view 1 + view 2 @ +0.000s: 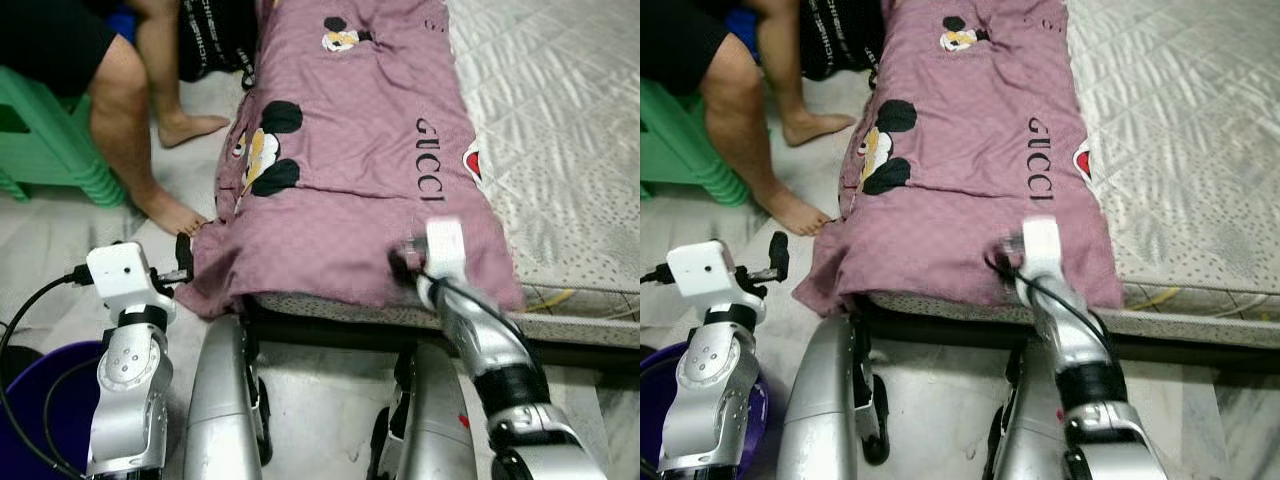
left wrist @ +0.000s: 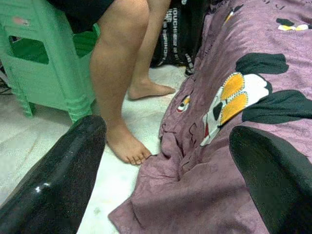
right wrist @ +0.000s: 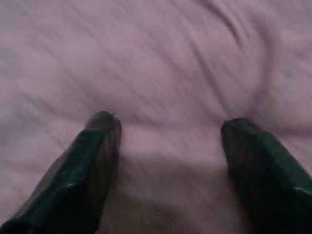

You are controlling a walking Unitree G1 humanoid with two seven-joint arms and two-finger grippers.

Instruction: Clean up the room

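A mauve blanket (image 1: pixel 340 150) with cartoon mouse prints and black lettering lies along the left side of the bed, its near corner hanging over the edge. My left gripper (image 1: pixel 185 255) hovers open just left of that hanging corner (image 2: pixel 146 209), off the cloth. My right gripper (image 1: pixel 398 258) is down on the blanket's near edge. In the right wrist view its fingertips (image 3: pixel 105 122) are spread apart and press against the cloth (image 3: pixel 165 58), with no fold caught between them.
A person sits on a green stool (image 1: pixel 50 150) at the left, bare feet (image 1: pixel 175 212) on the floor close to the blanket's corner. A black bag (image 1: pixel 215 35) leans by the bed. The white quilted mattress (image 1: pixel 560 120) spreads to the right. A purple bucket (image 1: pixel 40 400) stands by my left arm.
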